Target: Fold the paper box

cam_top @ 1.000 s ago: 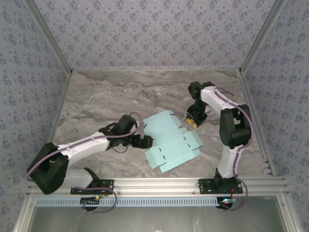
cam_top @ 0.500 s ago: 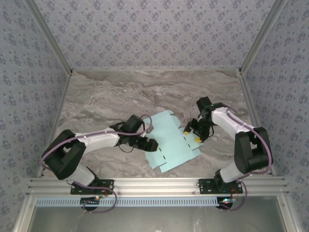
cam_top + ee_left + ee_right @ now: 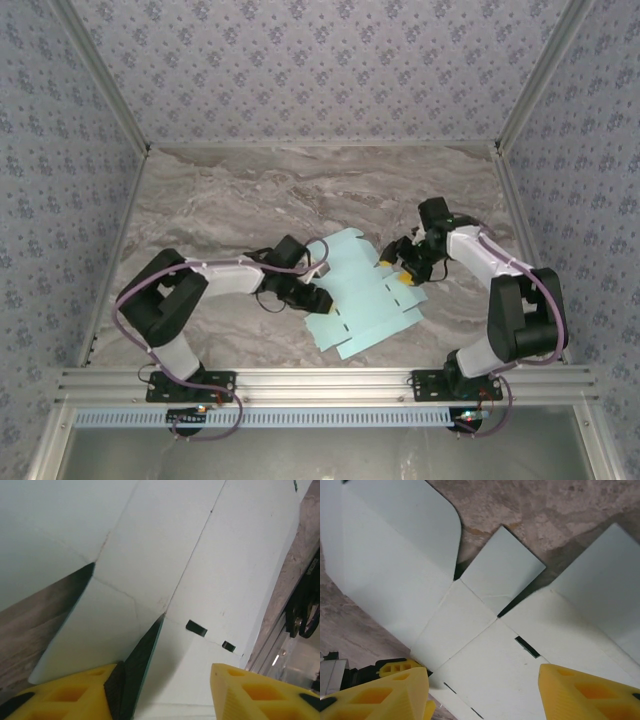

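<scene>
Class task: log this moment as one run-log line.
Mint thin-card die-cut paper box: unfolded on grey marbled table | left pincer: open at sheet's left edge | right pincer: open above sheet's right side

Creased paper box (image 3: 200,555) (several slits (image 3: 196,627))

Three cameras watching one table (image 3: 200,200)
The top camera is looking down from above and behind the arm bases (image 3: 190,385); each wrist camera is peering close past its fingertips (image 3: 250,692) at the paper box (image 3: 362,300), which all three are sharing.
</scene>
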Controlling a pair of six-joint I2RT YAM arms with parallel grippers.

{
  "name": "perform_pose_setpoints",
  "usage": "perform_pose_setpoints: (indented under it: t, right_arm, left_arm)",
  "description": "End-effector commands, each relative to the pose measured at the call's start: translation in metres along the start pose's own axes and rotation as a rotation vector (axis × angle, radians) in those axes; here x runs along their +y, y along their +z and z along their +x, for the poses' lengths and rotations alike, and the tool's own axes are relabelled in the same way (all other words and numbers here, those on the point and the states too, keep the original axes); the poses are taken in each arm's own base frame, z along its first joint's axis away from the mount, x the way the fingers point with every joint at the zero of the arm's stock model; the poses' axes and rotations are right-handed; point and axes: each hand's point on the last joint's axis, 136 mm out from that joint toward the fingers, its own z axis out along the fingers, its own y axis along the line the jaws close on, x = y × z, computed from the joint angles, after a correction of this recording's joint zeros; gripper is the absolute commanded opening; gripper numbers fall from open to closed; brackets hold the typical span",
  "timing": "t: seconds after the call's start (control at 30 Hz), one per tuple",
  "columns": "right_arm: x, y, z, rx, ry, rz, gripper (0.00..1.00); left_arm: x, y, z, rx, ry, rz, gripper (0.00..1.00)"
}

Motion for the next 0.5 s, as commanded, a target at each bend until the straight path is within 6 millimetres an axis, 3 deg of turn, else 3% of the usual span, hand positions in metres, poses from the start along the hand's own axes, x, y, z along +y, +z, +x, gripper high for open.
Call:
perform_pose_setpoints:
  t: [0.0, 0.2, 0.47]
  right_arm:
    - [-0.018, 0.011, 0.008, 0.03, 0.035, 0.017, 0.62]
    - [-0.034, 0.032, 0.004, 0.032, 0.039, 0.042, 0.62]
    - [-0.042, 0.046, -0.002, 0.033, 0.055, 0.045, 0.62]
  left_arm:
    - [-0.004, 0.007, 0.004, 0.039, -0.013, 0.05, 0.47]
    - [-0.006, 0.014, 0.006, 0.07, -0.052, 0.106, 0.32]
    - [-0.012, 0.019, 0.003, 0.07, -0.095, 0.189, 0.22]
